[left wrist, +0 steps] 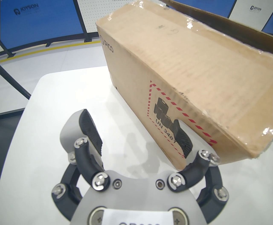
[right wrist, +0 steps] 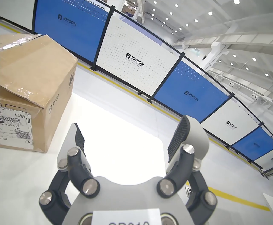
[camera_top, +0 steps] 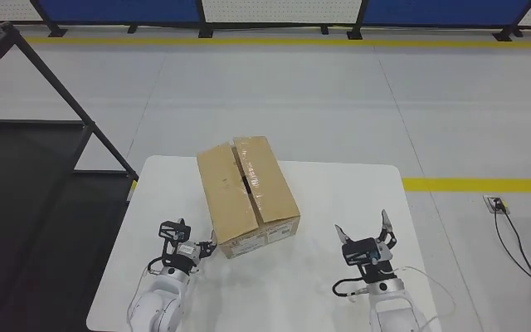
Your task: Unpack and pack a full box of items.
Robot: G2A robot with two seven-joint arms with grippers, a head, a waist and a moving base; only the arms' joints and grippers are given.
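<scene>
- Cardboard box point(camera_top: 247, 195) lay flaps up on the tabletop point(camera_top: 348, 191), its long axis running from near edge to far edge, slightly slanted.
- Left gripper point(camera_top: 189, 238), spread and empty, sat just beside its near corner.
- Right gripper point(camera_top: 362, 226), also spread, stood farther off.

Site: an industrial hall, a factory test floor, is being indicated.

- The work area is being fenced off by blue partition panels point(camera_top: 116, 10) and white perforated panels point(right wrist: 128, 42) standing on black feet.
- The pale, glossy floor point(camera_top: 332, 100) is being marked out with yellow lane lines point(camera_top: 465, 184), as on a shop floor.
- A high white ceiling with exposed beams and rows of round lamps point(right wrist: 210, 13) is being seen past the panels in the right wrist view.
- A white table point(camera_top: 348, 199) is being used as a workstation, and a taped cardboard shipping box point(camera_top: 247, 195) is being kept on it.
- A floor socket point(camera_top: 495, 203) is being used, with a cable plugged into it.
</scene>
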